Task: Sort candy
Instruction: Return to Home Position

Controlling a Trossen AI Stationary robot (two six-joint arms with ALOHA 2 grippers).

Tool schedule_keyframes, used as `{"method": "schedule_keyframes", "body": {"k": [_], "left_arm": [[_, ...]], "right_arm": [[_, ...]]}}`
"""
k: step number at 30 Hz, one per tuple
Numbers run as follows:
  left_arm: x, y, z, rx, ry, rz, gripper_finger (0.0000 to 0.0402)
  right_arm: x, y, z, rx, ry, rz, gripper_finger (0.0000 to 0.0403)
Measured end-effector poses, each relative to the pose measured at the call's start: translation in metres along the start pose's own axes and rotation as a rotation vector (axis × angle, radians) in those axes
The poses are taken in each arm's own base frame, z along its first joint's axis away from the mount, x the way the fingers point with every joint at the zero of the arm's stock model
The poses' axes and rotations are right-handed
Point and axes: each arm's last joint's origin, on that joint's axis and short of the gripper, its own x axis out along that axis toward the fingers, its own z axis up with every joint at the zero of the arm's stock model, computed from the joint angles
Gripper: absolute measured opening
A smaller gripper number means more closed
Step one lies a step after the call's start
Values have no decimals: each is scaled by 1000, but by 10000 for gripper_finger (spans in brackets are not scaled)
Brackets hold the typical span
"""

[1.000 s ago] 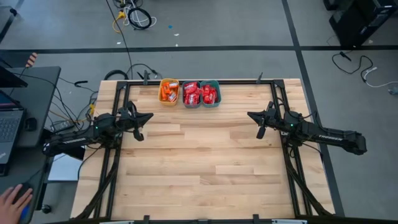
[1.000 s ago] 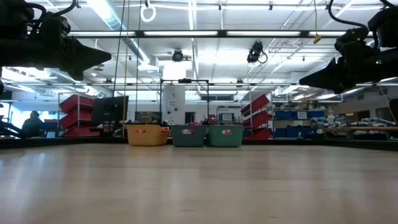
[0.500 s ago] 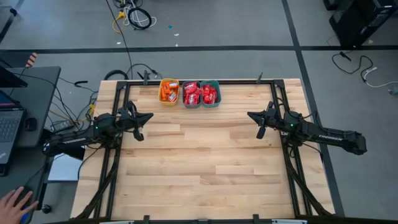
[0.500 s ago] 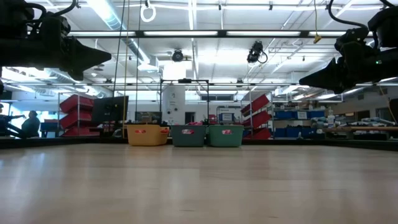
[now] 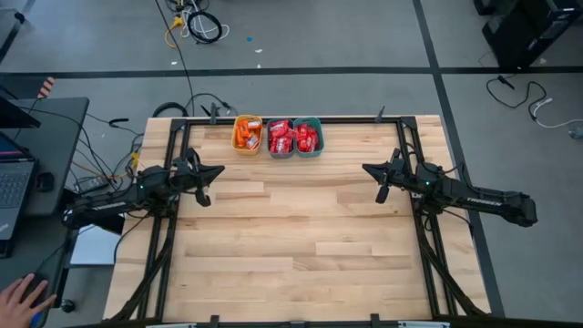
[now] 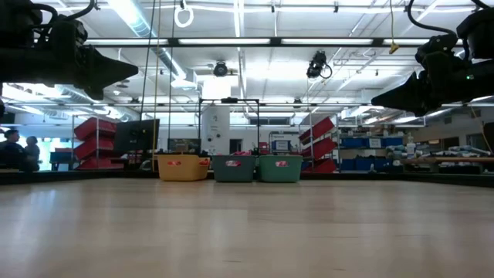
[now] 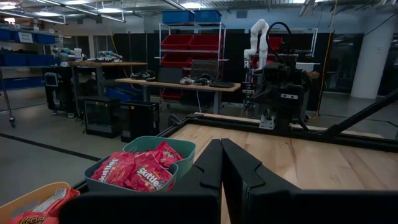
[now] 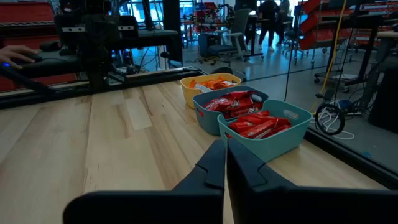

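**Three filled bins at the far edge, two arms raised at the sides**

Three bins in one row on the surface [image 5: 301,246], touching side by side, hard against the far edge and a little left of its middle. From left to right in the high view: one yellow bin [image 8: 187,91], one grey-blue bin [image 8: 205,118], one teal bin [image 8: 273,146].

Three kinds of candy [image 5: 280,138], one kind to each bin:
- orange-and-white packets [image 8: 211,82] in the yellow bin
- wider red packets [image 8: 231,102] in the grey-blue bin
- narrow red bars [image 8: 258,126] in the teal bin

Heaped and overlapping, so no exact count of sweets per bin.

Two arms, one at each side edge, both pointing inward and level. Left end effector [image 5: 219,170] over the left part of the wood, fingers [image 7: 211,163] pressed together on nothing. Right end effector [image 5: 366,168] mirrored over the right part, fingers [image 8: 214,163] likewise closed and empty. Both high above the wood in the low view, well apart from each other and from the bins.

Broad bare wood between the two end effectors and on to the near edge. Black frame [image 5: 364,118] along the far edge, with dark struts running down both sides under the arms.

One person's hand [image 5: 23,293] off the surface, beyond its near-left corner.
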Motion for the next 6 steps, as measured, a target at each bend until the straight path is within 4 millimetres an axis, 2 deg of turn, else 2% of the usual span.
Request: {"method": "schedule_keyframes", "body": {"k": [6], "left_arm": [[0,0,0,0,0,0,5]], "right_arm": [[0,0,0,0,0,0,1]]}}
